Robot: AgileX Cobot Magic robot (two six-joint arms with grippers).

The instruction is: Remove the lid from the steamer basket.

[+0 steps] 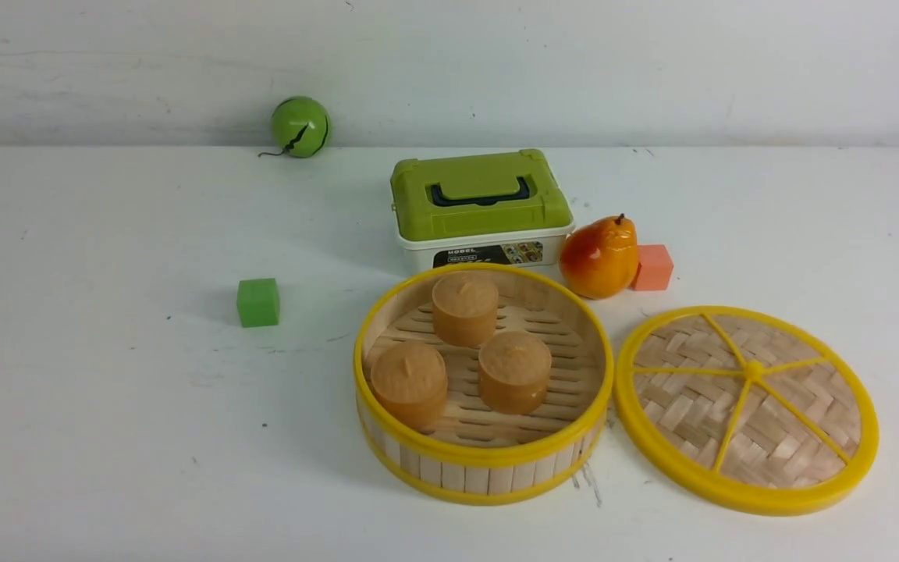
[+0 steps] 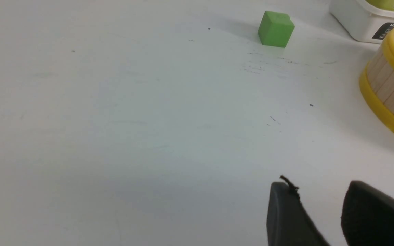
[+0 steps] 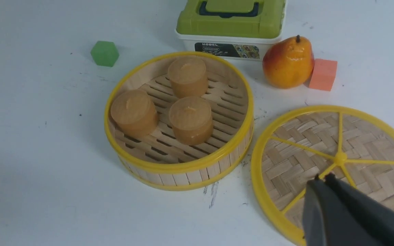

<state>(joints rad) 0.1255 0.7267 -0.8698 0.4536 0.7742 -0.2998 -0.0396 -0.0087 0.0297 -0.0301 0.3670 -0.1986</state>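
The steamer basket (image 1: 483,453) stands open near the table's front middle, with three brown round cakes (image 1: 513,373) on its slatted floor. The lid (image 1: 684,406) lies flat on the table just right of the basket, its yellow spokes facing up. Neither arm appears in the front view. In the right wrist view my right gripper (image 3: 323,177) is shut with nothing between its fingers, and its tips show over the lid (image 3: 303,164) close to the hub. In the left wrist view my left gripper (image 2: 320,188) is open over bare table, left of the basket (image 2: 388,89).
A white box with a green lid (image 1: 481,195) stands behind the basket. A pear (image 1: 599,257) and a pink cube (image 1: 654,267) sit to the box's right. A green cube (image 1: 257,302) lies left of the basket, and a green ball (image 1: 300,126) rests at the back wall.
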